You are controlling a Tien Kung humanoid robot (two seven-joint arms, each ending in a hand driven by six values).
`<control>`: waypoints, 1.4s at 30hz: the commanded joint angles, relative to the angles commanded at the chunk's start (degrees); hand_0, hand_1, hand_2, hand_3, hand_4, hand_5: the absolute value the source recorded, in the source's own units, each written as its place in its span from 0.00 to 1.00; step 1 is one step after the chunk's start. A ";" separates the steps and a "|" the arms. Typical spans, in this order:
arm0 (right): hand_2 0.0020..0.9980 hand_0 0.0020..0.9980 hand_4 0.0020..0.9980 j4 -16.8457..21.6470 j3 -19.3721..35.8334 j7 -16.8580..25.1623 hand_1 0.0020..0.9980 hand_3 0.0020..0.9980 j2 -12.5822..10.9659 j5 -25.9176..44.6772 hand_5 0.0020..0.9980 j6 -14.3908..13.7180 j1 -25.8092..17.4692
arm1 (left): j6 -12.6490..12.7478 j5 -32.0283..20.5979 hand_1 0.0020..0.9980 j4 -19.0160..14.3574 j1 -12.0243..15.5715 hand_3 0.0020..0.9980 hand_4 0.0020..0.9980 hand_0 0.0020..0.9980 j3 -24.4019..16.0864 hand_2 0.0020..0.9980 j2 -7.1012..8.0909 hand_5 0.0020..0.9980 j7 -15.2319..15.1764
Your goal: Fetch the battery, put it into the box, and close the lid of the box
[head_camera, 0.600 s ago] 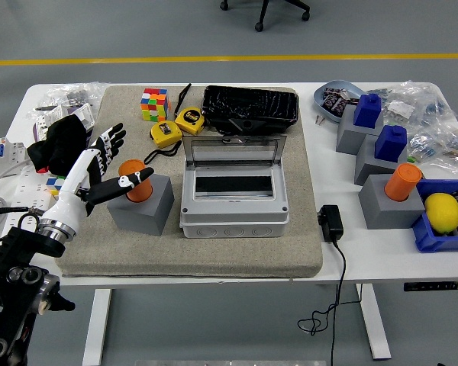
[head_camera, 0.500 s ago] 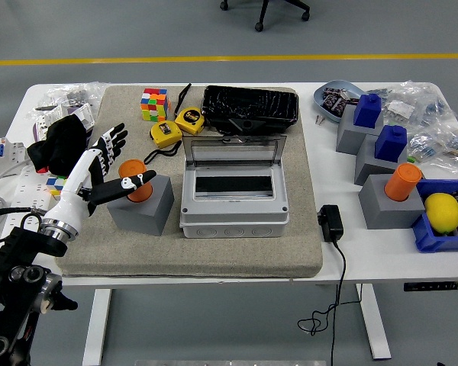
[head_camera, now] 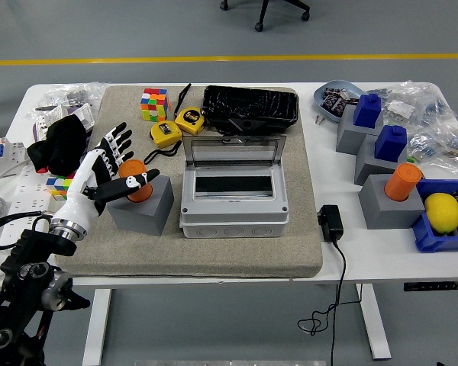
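We see the left hand beside the orange battery, fingers spread, grasping nothing. The battery stands upright in a grey block left of the open box. We judge it rigid, light, smooth: grip its exposed sides.

No text, label, brand or number is legible, except a 5 on the right tape measure. The two yellow tape measures, at 11 o'clock from the grey box, carry dark round labels, otherwise too small to make out.
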 joint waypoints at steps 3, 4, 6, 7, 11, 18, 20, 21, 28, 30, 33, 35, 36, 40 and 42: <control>0.66 0.81 1.00 0.03 -0.07 0.02 0.69 0.61 -0.01 0.06 0.79 0.05 0.06 | -0.42 -0.73 0.85 0.17 0.01 0.72 1.00 0.84 0.42 0.75 0.02 0.04 0.05; 0.66 0.81 1.00 0.02 -0.08 0.02 0.69 0.61 0.01 0.09 0.79 0.04 0.07 | -0.42 -0.94 0.85 0.22 0.02 0.72 1.00 0.84 0.52 0.75 0.00 0.04 0.02; 0.66 0.81 1.00 0.05 -0.12 0.03 0.69 0.61 0.01 0.14 0.79 0.08 0.06 | -0.30 -1.29 0.85 0.31 0.00 0.72 1.00 0.84 0.65 0.75 -0.01 0.04 -0.05; 0.66 0.81 1.00 0.04 -0.21 0.05 0.69 0.61 0.00 0.21 0.79 0.10 0.06 | -0.20 -1.30 0.83 0.34 -0.02 0.69 1.00 0.81 0.68 0.72 -0.01 0.03 -0.07; 0.66 0.81 1.00 0.02 -0.52 0.19 0.69 0.61 -0.03 0.68 0.79 0.20 0.00 | 0.20 -1.23 0.83 0.49 -0.06 0.69 1.00 0.81 0.73 0.72 -0.01 0.03 -0.17; 0.66 0.80 1.00 0.03 -0.91 0.36 0.69 0.61 -0.08 1.16 0.80 0.32 -0.10 | 0.61 -1.60 0.82 1.00 0.02 0.69 1.00 0.76 1.50 0.70 -0.01 0.00 -0.17; 0.66 0.80 1.00 0.04 -0.93 0.39 0.69 0.62 -0.11 1.21 0.82 0.34 -0.09 | 0.71 -1.66 0.81 1.20 -0.01 0.69 1.00 0.76 1.74 0.70 -0.01 0.00 -0.19; 0.66 0.80 1.00 0.04 -0.95 0.40 0.69 0.62 -0.11 1.24 0.82 0.35 -0.09 | 0.78 -1.66 0.81 1.31 -0.04 0.69 1.00 0.76 1.86 0.70 -0.01 0.00 -0.20; 0.66 0.79 1.00 -0.02 -1.01 0.48 0.69 0.63 -0.09 1.49 0.83 0.34 -0.01 | 1.55 -1.73 0.78 1.90 -0.32 0.67 1.00 0.71 2.78 0.68 -0.01 0.00 -0.35; 0.66 0.79 1.00 0.00 -0.94 0.49 0.69 0.63 -0.09 1.52 0.83 0.37 0.01 | 1.95 -1.60 0.78 1.93 -0.41 0.67 1.00 0.71 3.03 0.68 -0.01 0.00 -0.36; 0.66 0.79 1.00 -0.01 -0.90 0.49 0.69 0.63 -0.07 1.54 0.83 0.37 0.00 | 2.34 -1.50 0.70 1.99 -0.45 0.55 1.00 0.61 3.19 0.58 -0.01 0.00 -0.36; 0.66 0.79 1.00 -0.01 -0.86 0.50 0.69 0.63 -0.04 1.55 0.83 0.37 -0.01 | 2.63 -1.37 0.70 2.01 -0.49 0.55 1.00 0.61 3.27 0.58 -0.01 0.00 -0.36; 0.66 0.79 1.00 -0.01 -0.84 0.50 0.69 0.63 -0.03 1.56 0.83 0.36 -0.03 | 2.73 -1.33 0.70 2.01 -0.49 0.55 1.00 0.61 3.31 0.58 -0.01 0.00 -0.37; 0.66 0.79 1.00 -0.05 -0.83 0.52 0.69 0.63 -0.01 1.62 0.84 0.34 -0.05 | 3.53 -1.06 0.62 2.02 -0.59 0.42 1.00 0.49 3.66 0.44 -0.01 0.00 -0.42; 0.66 0.79 1.00 -0.05 -0.80 0.55 0.69 0.63 -0.03 1.67 0.84 0.33 -0.01 | 4.22 -0.46 0.62 2.06 -0.71 0.42 1.00 0.49 3.90 0.44 -0.01 0.00 -0.45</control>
